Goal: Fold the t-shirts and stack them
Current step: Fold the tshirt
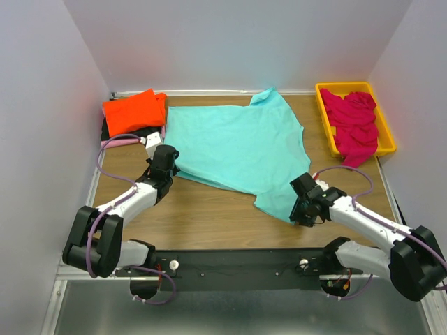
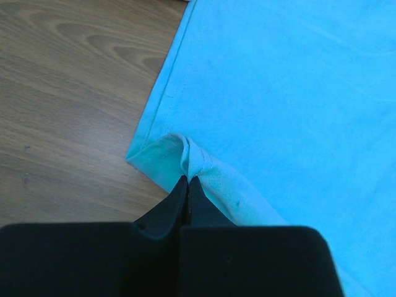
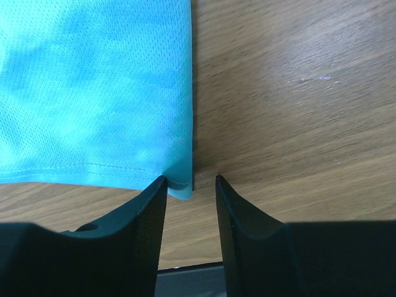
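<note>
Hem corner of turquoise t-shirt [image 3: 93,93] lies at mouth of right claw [image 3: 190,185], jaws parted; left claw [image 2: 187,184] pinched on other corner.

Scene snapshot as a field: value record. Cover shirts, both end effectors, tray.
turquoise t-shirt: spread out in the middle, unfolded
left end effector: shut on the turquoise t-shirt's near-left corner, cloth bunched at the tips
right end effector: open, straddling the near-right hem corner
orange-red t-shirt: folded, far left
yellow tray: far right, holds crumpled magenta t-shirts
</note>
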### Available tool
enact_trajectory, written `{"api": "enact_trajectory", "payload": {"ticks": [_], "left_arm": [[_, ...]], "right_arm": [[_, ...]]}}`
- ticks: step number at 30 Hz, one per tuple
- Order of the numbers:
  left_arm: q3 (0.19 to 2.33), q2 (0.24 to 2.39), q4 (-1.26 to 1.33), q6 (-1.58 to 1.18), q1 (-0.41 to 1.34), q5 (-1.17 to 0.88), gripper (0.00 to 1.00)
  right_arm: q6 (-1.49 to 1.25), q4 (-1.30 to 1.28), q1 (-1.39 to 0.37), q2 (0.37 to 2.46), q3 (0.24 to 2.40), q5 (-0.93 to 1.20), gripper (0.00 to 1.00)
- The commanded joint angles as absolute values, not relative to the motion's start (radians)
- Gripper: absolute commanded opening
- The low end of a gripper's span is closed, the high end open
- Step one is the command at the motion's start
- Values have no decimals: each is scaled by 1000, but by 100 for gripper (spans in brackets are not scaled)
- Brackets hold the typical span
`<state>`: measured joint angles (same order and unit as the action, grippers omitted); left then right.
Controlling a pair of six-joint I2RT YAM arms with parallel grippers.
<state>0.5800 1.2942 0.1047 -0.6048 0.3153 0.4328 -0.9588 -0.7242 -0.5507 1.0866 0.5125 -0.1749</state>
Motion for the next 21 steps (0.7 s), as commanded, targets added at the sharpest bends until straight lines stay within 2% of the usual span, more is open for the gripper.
{"api": "enact_trajectory", "payload": {"ticks": [1, 14, 21], "left_arm": [[566, 1275, 124, -591, 308, 423, 0], [557, 1264, 124, -594, 308, 422, 0], [543, 1198, 84, -600, 308, 411, 0]], "right_arm": [[-976, -693, -558, 1106, 476, -203, 43], [-960, -584, -560, 1164, 486, -224, 2], [-922, -629, -560, 1147, 564, -222, 0]]}}
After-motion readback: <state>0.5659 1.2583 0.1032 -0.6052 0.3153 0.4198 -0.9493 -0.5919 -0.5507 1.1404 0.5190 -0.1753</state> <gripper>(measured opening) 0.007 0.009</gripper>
